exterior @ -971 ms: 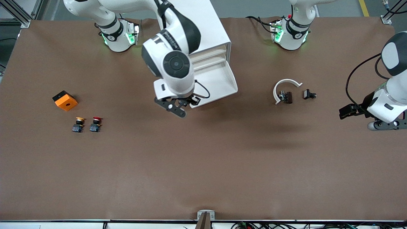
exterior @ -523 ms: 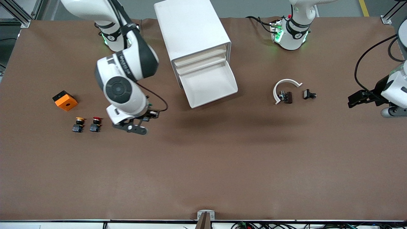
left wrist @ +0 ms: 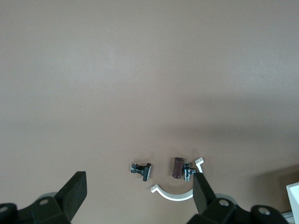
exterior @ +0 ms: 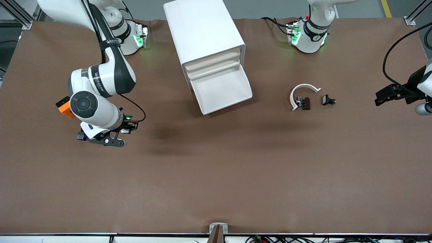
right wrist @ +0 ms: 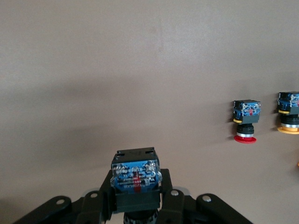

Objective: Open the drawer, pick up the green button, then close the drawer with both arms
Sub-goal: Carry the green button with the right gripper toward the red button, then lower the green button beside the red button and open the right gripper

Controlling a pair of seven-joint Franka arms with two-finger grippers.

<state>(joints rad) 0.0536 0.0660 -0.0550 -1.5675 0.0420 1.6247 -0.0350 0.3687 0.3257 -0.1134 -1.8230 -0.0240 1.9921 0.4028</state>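
My right gripper [exterior: 130, 124] is shut on the button [exterior: 128, 118], whose green cap just shows in the front view. The right wrist view shows the button's blue-black body [right wrist: 135, 179] clamped between the fingers of the right gripper [right wrist: 135, 198]. It hangs over the table toward the right arm's end, beside the red-capped button [right wrist: 245, 125]. The drawer [exterior: 221, 88] stands pulled out of the white cabinet [exterior: 202, 30], its tray bare. My left gripper [exterior: 384, 95] waits open over the left arm's end of the table; nothing lies between the fingers of the left gripper [left wrist: 138, 198].
A yellow-capped button [right wrist: 289, 114] stands beside the red-capped one. An orange block [exterior: 62, 106] is partly covered by the right arm. A white curved strip [exterior: 303, 88] and two small dark parts [exterior: 305, 103] [exterior: 328, 100] lie toward the left arm's end.
The right arm swung from in front of the open drawer toward its own end of the table, carrying the button. The left arm drew back toward the table's edge.
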